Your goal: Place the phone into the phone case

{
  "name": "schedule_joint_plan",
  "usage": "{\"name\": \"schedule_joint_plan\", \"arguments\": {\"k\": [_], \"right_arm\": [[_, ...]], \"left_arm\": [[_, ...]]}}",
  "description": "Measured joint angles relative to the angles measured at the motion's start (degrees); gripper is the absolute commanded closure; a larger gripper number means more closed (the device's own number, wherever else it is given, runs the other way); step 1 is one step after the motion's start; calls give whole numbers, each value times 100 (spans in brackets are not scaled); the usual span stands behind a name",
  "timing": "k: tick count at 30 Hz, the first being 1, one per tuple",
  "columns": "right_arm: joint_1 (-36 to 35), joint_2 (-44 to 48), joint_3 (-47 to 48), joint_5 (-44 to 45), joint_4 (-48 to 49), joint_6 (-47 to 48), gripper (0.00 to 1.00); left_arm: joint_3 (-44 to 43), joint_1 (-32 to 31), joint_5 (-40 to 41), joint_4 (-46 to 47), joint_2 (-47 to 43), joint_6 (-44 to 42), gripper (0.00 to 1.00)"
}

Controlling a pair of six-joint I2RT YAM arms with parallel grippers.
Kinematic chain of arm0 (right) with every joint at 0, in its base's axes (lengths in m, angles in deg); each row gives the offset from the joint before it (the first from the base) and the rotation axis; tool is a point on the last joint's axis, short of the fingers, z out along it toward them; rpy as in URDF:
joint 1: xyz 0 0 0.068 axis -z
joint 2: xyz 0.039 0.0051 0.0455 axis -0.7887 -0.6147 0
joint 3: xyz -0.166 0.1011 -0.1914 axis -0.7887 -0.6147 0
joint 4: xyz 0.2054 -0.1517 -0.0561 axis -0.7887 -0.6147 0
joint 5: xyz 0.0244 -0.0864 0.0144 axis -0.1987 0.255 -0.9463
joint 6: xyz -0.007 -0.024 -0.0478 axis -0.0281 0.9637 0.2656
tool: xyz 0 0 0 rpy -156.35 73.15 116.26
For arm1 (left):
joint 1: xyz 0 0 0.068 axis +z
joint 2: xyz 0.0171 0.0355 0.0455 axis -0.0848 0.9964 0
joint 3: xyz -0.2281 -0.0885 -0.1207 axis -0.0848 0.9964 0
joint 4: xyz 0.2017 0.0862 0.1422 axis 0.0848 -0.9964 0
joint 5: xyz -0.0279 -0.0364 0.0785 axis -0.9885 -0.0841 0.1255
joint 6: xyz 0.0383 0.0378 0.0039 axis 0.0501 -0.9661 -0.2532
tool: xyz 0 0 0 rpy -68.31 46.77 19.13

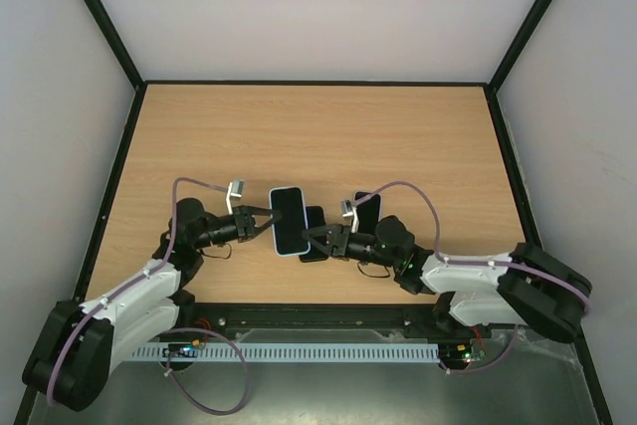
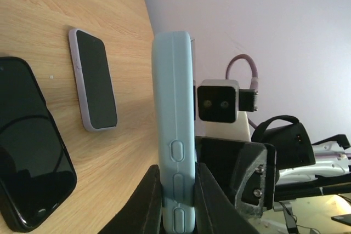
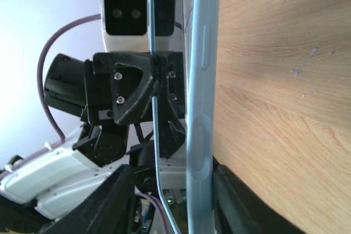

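The pale wooden table [image 1: 318, 136] lies under everything. Above it I hold the light-blue rubbery phone case [image 2: 174, 135] screen-side up, my left claw [image 1: 264, 224] pinching one long side. The black-screened phone [image 1: 290, 218] sits in it, though one thin edge seems proud of the rim. My right claw [image 1: 317, 239] straddles the opposite side; whether it presses I cannot tell. If I squeeze unevenly, that edge could pop out. The case could also twist from my left pinch and drop onto the bare black phone [image 2: 33, 152] below, near the phone in a lilac case [image 2: 93, 80]. I can read no brand or writing anywhere.
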Motion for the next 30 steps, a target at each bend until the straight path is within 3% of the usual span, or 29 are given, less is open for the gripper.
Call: {"name": "schedule_joint_plan", "arguments": {"k": [10, 15, 21, 30], "right_arm": [[0, 1290, 807, 1257, -2426, 1172, 31], [2, 1432, 1064, 1526, -2979, 1419, 30], [2, 1150, 1047, 1193, -2905, 1342, 37], [7, 1084, 861, 1023, -2457, 1121, 75]], "left_arm": [[-59, -225, -391, -925, -260, -549, 98], [-369, -470, -551, -1325, -369, -844, 97], [-442, -603, -697, -1368, -367, -944, 98], [-468, -660, -822, -1390, -352, -1027, 98]]}}
